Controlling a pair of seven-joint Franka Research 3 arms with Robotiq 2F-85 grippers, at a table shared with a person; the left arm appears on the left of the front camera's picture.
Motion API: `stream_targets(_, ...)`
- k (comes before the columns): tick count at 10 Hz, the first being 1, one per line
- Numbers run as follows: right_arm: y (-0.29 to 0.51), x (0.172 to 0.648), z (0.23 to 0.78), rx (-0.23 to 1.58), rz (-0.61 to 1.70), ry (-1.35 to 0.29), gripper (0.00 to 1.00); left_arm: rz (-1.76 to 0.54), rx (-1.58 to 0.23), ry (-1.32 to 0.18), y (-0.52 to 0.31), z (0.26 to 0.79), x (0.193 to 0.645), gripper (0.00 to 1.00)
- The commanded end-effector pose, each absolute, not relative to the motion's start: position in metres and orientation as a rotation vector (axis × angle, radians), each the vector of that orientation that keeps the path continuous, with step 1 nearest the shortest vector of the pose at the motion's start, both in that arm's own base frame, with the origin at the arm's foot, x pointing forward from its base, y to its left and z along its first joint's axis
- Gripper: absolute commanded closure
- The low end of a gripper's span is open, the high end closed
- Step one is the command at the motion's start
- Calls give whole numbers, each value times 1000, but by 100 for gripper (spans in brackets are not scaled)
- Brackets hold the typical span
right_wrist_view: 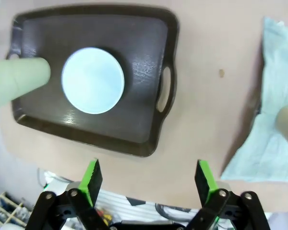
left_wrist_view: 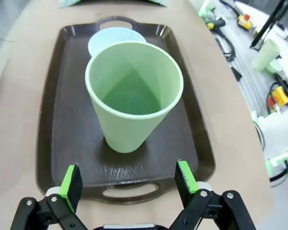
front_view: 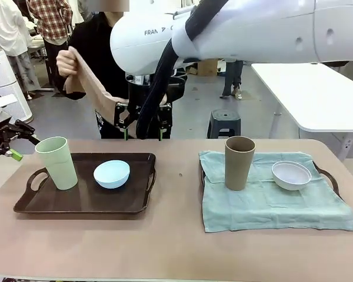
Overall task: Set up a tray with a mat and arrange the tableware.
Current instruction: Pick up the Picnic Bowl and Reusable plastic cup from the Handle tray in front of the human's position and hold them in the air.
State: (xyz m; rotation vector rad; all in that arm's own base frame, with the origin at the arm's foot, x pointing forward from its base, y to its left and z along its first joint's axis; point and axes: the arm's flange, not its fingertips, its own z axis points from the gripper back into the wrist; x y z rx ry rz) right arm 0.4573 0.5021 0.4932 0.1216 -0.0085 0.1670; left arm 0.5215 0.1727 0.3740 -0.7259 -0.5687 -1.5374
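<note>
The table (front_view: 176, 241) is spread beneath both hands. A pale teal mat (front_view: 270, 205) is laid over a tray whose handle (front_view: 332, 178) shows at the mat's edge. In the right wrist view the mat is seen off to the side of the right hand (right_wrist_view: 149, 179), beyond one finger. A dark tray (left_wrist_view: 62, 120) is placed directly ahead of the left hand (left_wrist_view: 129, 179), its near handle just past the fingertips. It is also seen below and ahead of the right hand. A tan cloth (front_view: 94, 88) is held up by the person across the table, close beside the right hand.

The pale green tumbler (left_wrist_view: 134, 96) is stood upright on the dark tray, just beyond the left hand and in line with the gap between its fingers. The tan-brown tumbler (front_view: 239, 163) is stood on the mat, well apart from both hands. The light blue bowl (left_wrist_view: 110, 38) is set behind the green tumbler, farther from the left hand. The white bowl (front_view: 291, 175) is set on the mat beside the tan-brown tumbler.

Both hands are held with fingers wide apart, and nothing is gripped.
</note>
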Motion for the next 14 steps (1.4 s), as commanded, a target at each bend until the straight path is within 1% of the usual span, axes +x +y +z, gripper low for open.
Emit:
stream_targets(1, 517, 469, 477, 117, 190, 40, 0, -1572, -730, -576, 156, 364, 515, 0)
stream_targets(4, 533, 481, 452, 102, 205, 88, 0, -1559, -750, -574, 138, 355, 519, 0)
stream_targets(5, 540, 487, 442, 113, 215, 77, 0, -1558, -754, -571, 134, 352, 522, 0)
stream_targets(7, 546, 488, 431, 153, 283, -30, 0, -1550, -770, -568, 131, 353, 522, 0)
stream_targets(8, 535, 481, 433, 111, 208, 59, 0, -1536, -789, -534, 137, 360, 518, 0)
stream_targets(10, 535, 481, 433, 111, 208, 59, 0, -1573, -780, -549, 135, 354, 523, 0)
stream_targets(11, 540, 485, 428, 126, 231, 39, 0, -1573, -780, -549, 135, 354, 523, 0)
stream_targets(12, 552, 491, 411, 150, 223, 7, 0, -1566, -783, -545, 136, 354, 523, 0)
stream_targets(14, 565, 499, 396, 120, 205, -90, 0, -1560, -770, -534, 133, 351, 522, 0)
